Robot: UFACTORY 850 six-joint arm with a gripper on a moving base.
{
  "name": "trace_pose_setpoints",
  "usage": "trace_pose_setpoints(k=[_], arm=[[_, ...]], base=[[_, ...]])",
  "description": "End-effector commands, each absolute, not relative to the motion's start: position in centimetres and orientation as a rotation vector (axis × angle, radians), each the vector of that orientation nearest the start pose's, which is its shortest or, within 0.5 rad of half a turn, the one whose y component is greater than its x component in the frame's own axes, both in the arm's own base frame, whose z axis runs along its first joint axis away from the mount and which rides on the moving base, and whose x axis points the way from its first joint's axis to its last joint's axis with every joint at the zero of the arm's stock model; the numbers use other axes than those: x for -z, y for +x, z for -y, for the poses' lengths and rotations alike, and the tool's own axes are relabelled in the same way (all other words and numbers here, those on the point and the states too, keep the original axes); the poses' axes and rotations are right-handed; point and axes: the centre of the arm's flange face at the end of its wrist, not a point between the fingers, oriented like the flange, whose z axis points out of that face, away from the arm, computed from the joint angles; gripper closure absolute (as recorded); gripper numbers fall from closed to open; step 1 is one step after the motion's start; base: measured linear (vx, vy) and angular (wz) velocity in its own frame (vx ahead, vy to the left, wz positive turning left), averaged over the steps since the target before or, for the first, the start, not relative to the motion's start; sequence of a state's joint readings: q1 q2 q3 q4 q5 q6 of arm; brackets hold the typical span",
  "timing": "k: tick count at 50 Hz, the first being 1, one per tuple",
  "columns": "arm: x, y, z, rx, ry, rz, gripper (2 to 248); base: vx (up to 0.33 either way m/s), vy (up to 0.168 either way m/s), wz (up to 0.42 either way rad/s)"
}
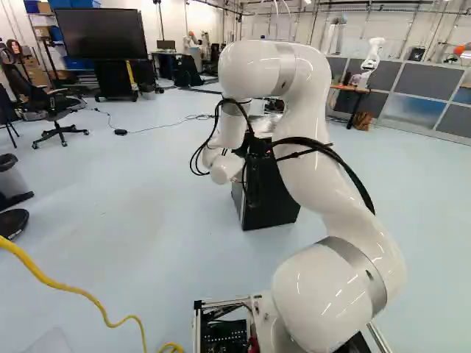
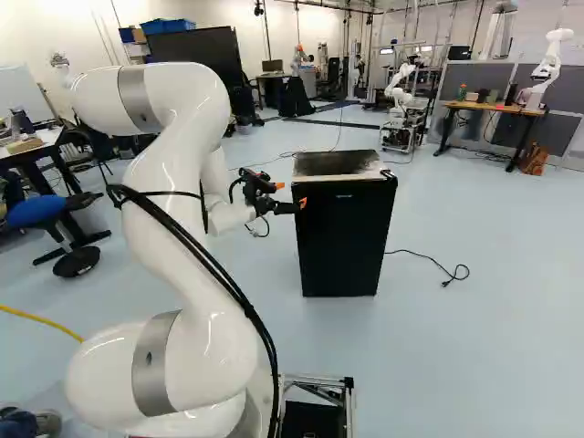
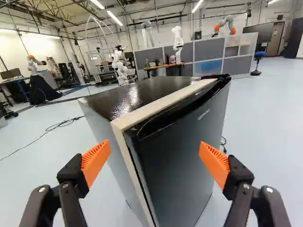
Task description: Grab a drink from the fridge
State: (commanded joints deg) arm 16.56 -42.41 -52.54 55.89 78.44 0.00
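Pale blue floor (image 2: 493,338) runs out around the small black fridge (image 2: 342,237), with grey partitions (image 3: 208,54) along the far wall and a loose cable (image 2: 429,263) lying beside it. You have the white arm (image 2: 187,164) stretched forward, putting the pincer (image 3: 155,153) near the upper part of the fridge; in the right base view it sits by the left edge of the front. It is spread wide and holds nothing, its orange pads (image 3: 96,161) well apart, and the wrist view looks between them at the near corner and the door (image 3: 182,156). That door looks closed, or very nearly so: a dark line runs down beside the pale trim (image 3: 137,165), and from these angles you can't quite rule out a slight gap. You can't see the drink you are after in any view; presumably it is inside, behind that door. So the approach looks largely made, and everything that counts is left: getting a pad to the door's edge, swinging it open, finding the drink, closing on it and bringing it out. Your next move probably calls for a careful line-up with that edge, since a push against the front could shove the fridge instead of opening it.
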Motion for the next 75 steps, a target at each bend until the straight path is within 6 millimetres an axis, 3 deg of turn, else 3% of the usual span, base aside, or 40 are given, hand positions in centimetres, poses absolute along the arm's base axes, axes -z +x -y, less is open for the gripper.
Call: trace_pose_setpoints(k=[38,75], arm=[[-24.8,55.3,-6.8,2.314,-2.388,-1.095,3],[-24.8,54.9,-5.2,2.316,-2.398,-1.162,3]], base=[[0.0,0.0,0.0],[0.0,0.0,0.0]])
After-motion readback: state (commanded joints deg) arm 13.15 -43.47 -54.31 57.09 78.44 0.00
